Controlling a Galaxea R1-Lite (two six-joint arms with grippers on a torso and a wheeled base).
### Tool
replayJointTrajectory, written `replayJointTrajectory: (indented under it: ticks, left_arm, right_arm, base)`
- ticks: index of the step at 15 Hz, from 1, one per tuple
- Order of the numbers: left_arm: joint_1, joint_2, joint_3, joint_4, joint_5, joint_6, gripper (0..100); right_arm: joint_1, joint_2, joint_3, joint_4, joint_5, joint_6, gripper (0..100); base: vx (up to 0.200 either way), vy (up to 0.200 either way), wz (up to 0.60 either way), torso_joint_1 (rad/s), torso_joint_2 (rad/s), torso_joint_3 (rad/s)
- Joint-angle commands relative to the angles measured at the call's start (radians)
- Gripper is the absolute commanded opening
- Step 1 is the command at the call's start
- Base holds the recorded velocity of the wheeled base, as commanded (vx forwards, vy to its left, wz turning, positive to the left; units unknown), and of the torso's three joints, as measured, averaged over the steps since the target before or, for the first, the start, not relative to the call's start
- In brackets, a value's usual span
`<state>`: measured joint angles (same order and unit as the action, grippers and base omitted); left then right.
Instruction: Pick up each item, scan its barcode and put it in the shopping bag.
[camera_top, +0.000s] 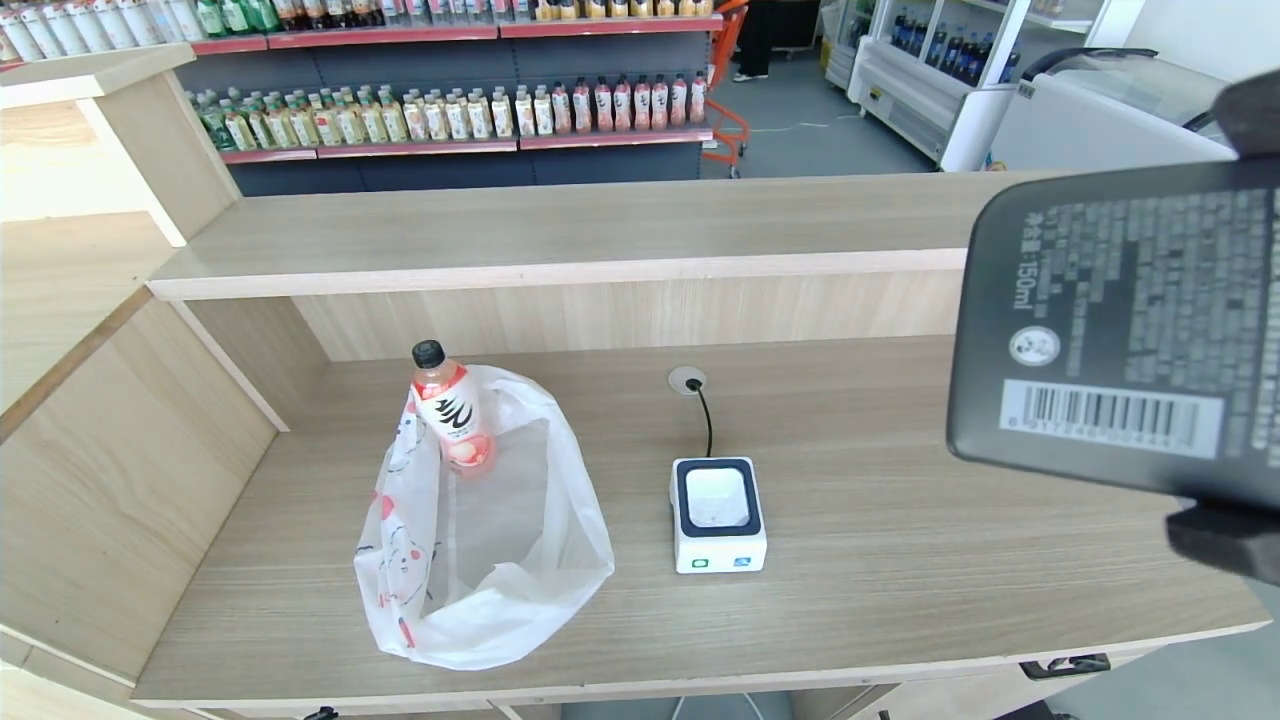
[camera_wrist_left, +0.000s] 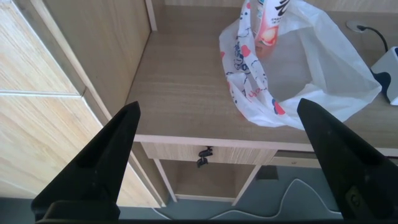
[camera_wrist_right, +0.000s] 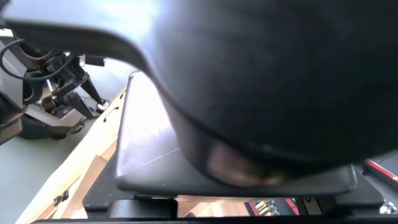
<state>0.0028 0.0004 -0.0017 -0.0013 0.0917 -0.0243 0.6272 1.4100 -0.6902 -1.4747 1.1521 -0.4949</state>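
Head view has the dark flat bottle (camera_top: 1120, 330) held high at three o'clock of the scanner (camera_top: 717, 512), pinched across its edges by the right jaws, with its barcode (camera_top: 1110, 412) facing the camera. It looks small, light, stiff and smooth, so likely slippery; grip the edges and leave the barcode bare. Left jaws hang spread at seven o'clock of the shopping bag (camera_top: 570, 520).

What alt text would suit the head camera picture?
The right hand holds a dark pack, barcode facing the camera, close at the right. On the counter sit a shopping bag with a bottle in it and a white scanner.
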Motion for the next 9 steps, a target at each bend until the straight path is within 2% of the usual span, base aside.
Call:
replayJointTrajectory:
  ticks: [1,9]
  left_arm:
    - [0.000,0.000,0.000,0.000,0.000,0.000,100]
    - [0.000,0.000,0.000,0.000,0.000,0.000,100]
  right_arm:
    - [0.020,0.006,0.005,-0.001,0.000,-0.001,0]
    - [0.062,0.009,0.021,-0.001,0.000,-0.011,0]
  base:
    - [0.000,0.000,0.00,0.000,0.00,0.000]
    - [0.000,0.000,0.00,0.000,0.00,0.000]
